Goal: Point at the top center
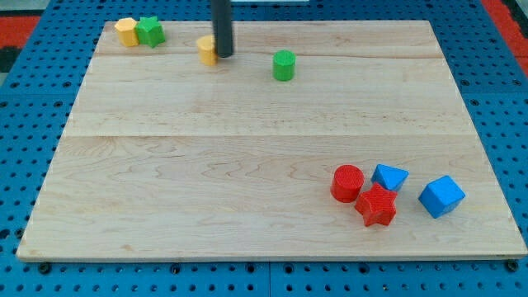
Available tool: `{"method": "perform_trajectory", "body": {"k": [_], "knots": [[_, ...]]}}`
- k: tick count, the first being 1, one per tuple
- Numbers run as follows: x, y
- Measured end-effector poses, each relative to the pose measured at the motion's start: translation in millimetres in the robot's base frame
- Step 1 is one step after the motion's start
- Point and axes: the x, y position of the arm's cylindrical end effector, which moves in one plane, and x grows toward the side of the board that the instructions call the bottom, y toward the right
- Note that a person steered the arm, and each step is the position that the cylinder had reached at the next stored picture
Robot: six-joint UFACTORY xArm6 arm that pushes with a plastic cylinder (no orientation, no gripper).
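At the board's (247, 148) top left, a yellow block (126, 31) and a green star (150, 30) touch. Another yellow block (206, 49) sits nearer the top centre, with a green cylinder (284, 64) to its right. At the bottom right, a red cylinder (347, 182), red star (376, 205) and blue wedge (388, 176) cluster together; a blue cube (441, 196) lies just beside them.

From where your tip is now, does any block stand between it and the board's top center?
Nothing visible does. My tip touches a yellow block on its left; the green cylinder sits right of it and lower than the top edge.
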Motion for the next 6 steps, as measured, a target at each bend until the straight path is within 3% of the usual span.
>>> {"method": "perform_trajectory", "body": {"k": [2,3,5,6], "knots": [[-1,-128],[-4,-64],[-17,150],[24,186]]}}
